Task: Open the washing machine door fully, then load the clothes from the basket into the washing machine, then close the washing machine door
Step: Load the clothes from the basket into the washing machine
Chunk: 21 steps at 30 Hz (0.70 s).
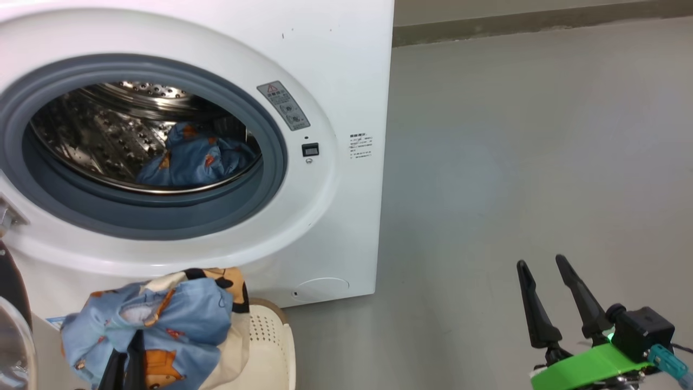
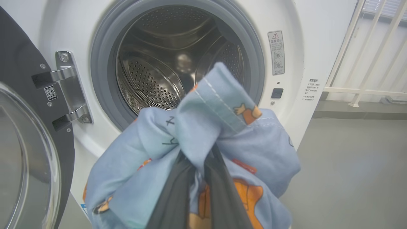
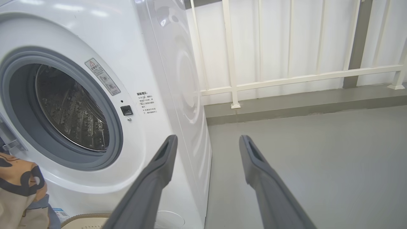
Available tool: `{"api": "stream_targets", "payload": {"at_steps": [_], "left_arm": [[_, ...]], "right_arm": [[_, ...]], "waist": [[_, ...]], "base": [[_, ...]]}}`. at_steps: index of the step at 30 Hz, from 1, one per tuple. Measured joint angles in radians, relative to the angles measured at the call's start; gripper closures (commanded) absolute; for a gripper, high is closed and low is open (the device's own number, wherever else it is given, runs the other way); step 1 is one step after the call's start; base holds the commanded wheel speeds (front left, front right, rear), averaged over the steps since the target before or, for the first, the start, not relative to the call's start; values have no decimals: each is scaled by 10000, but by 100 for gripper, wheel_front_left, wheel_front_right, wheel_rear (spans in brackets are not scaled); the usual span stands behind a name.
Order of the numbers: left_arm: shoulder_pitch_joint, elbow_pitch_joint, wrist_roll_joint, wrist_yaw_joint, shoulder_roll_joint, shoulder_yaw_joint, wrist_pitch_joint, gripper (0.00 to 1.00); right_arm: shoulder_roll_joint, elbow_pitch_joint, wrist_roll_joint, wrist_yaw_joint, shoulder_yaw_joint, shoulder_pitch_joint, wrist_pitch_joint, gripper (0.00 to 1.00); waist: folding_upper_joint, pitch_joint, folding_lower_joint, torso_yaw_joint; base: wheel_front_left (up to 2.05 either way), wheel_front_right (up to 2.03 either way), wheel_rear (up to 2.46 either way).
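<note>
My left gripper [image 2: 198, 157] is clamped tight on a bunch of the clothes [image 2: 219, 108], light blue with orange cartoon figures. The fabric drapes around my fingers [image 2: 178, 197] in front of the washing machine [image 1: 335, 65], over the basket [image 1: 270, 336]. The washing machine door [image 2: 22, 57] stands swung open on my left, its hinge [image 2: 71, 89] bare. Another garment [image 1: 197, 157] lies inside the steel drum [image 2: 152, 79] (low, towards its right side in the head view). My right gripper [image 3: 207, 140] hangs over the grey floor [image 1: 514, 135] beside the machine, fingers spread wide, holding nothing
</note>
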Motion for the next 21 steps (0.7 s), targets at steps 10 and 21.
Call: {"api": "stream_targets", "payload": {"at_steps": [10,21], "left_arm": [[179,-67,-4,73,8,-4,0,100],[177,-38,-17,52,10,54,0,100]], "right_arm": [[10,-75,-61,0,-59,92,0,0],[59,-105,-77,0,-63,263,0,0]], "waist": [[0,-121,0,18],[0,-36,0,-59]], "base": [[0,0,0],[0,0,0]]}}
